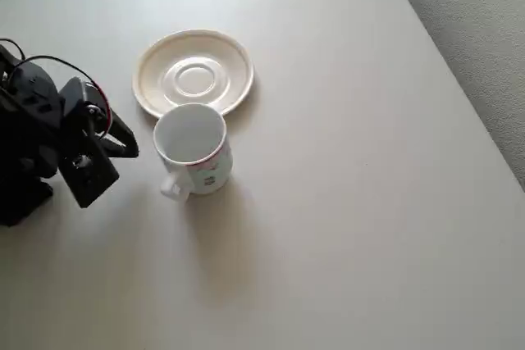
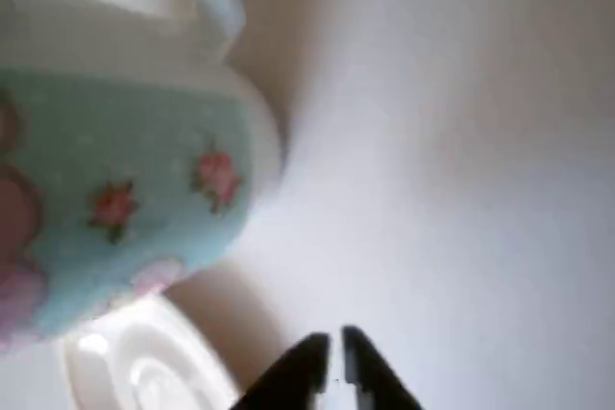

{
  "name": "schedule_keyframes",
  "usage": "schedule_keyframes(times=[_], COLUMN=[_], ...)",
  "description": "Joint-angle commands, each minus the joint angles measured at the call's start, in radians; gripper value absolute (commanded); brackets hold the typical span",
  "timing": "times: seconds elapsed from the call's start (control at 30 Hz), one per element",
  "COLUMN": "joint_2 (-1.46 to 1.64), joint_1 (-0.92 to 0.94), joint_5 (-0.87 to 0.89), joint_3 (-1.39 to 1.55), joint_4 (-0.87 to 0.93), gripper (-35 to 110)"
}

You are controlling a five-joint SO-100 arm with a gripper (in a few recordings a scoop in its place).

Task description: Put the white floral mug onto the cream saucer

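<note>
Overhead view: mug beside saucer, gripper apart

White floral mug (image 1: 191,148) is seen upright on the table (image 1: 344,202), just beside the cream saucer (image 1: 193,72) (rims overlapped in picture). Gripper (image 1: 123,143) is held left of the mug, not touching. In wrist view, fingertips (image 2: 312,352) are nearly closed, nothing held.

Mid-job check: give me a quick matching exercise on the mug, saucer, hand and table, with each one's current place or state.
Things:
1. white floral mug
2. cream saucer
3. hand
4. table

States:
A. bare, nothing standing in its centre well
B. fingertips close together, holding nothing
C. upright on the table beside the saucer's rim
D. pale surface carrying both dishes

Pairs: 1-C, 2-A, 3-B, 4-D
</note>
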Motion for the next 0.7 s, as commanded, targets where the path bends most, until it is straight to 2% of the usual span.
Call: schedule_keyframes(times=[0.0, 0.1, 0.33, 0.5, 0.67], joint_2=[0.008, -0.129, -0.785, -1.074, -1.226], joint_1=[0.015, 0.0, 0.023, 0.084, 0.126], joint_5=[-0.086, -0.1, -0.034, -0.035, -0.051], joint_3=[-0.229, -0.43, -0.914, -0.96, -0.881], joint_4=[0.063, 0.1, 0.15, 0.066, 0.002], gripper=[11, 14, 15, 14, 14])
